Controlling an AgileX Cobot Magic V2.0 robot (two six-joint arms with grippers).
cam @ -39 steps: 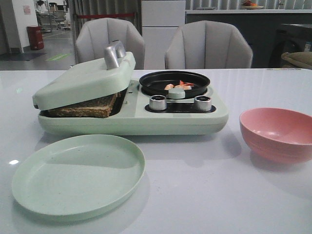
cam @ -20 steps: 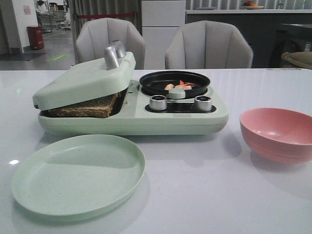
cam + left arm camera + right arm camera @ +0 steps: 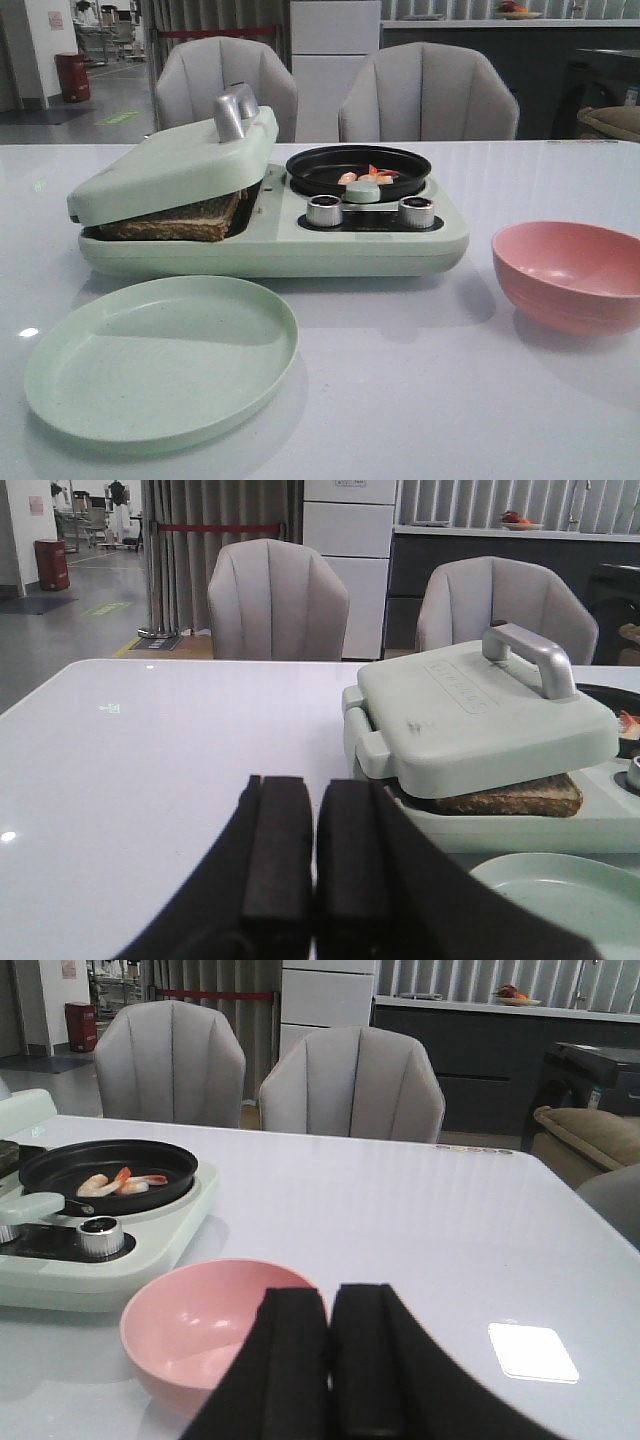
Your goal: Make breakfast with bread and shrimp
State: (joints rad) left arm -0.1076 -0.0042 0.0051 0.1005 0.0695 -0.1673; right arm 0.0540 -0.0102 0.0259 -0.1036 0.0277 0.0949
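Nothing moved; bread (image 3: 170, 219) under lid (image 3: 175, 165).

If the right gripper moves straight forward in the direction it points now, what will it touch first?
Most likely the pink bowl. In the right wrist view, the right gripper, fingers together, points over the bowl's near rim. Its height above the rim is unclear, so it might pass over and find only bare table.

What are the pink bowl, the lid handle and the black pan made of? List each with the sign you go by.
Round pink bowl: probably matte plastic or melamine; even colour, soft dull sheen.
Silver arched lid handle on the pale green sandwich press: looks like brushed metal or metal-look plastic; grey satin gleam.
Shallow round black pan holding the shrimp: likely non-stick coated metal; dark, smooth, slightly glossy.
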